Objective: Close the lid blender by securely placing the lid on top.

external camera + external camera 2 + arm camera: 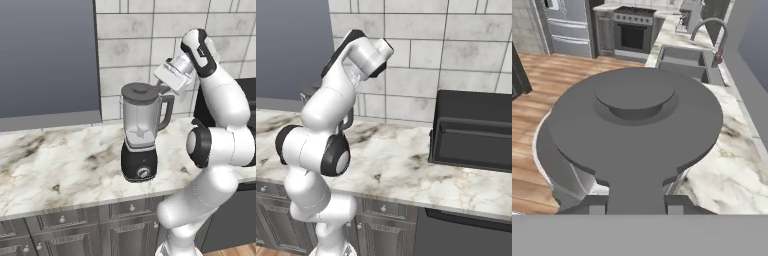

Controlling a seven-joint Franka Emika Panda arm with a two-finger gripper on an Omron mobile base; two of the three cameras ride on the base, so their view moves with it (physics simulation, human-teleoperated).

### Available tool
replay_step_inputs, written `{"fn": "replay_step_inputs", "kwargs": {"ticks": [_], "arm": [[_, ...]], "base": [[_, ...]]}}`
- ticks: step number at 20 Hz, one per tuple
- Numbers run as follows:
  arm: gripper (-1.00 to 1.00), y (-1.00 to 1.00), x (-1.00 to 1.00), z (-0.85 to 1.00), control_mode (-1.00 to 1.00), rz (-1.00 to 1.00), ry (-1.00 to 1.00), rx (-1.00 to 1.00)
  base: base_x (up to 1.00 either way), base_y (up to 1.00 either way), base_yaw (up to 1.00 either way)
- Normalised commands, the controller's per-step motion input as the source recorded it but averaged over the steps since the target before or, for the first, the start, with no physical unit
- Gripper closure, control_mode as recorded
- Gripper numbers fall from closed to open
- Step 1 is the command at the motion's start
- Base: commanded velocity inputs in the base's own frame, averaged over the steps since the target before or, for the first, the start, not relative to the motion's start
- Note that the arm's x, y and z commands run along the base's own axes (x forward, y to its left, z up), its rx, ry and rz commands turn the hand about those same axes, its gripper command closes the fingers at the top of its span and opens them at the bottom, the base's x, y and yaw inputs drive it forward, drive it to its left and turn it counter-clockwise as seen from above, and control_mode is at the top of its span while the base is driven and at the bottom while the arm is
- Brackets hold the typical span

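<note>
Claw point(162, 90) pinches the lid point(139, 92) by its side tab, seemingly seated on the blender point(141, 135); light, stiff, slightly slippery.

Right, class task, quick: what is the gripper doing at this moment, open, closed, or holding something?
Gripper: closed on the lid's side tab, holding the lid over the blender jar's mouth.
</note>
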Motion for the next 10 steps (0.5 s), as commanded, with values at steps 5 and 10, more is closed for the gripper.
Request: {"fn": "replay_step_inputs", "kwargs": {"ticks": [5, 10], "arm": [[1.0, 0.44, 0.0, 0.0, -1.0, 0.0, 0.0, -0.11], [1.0, 0.17, 0.0, 0.0, -1.0, 0.0, -0.01, -0.05]], "base": [[0.0, 0.0, 0.0], [0.0, 0.0, 0.0]]}}
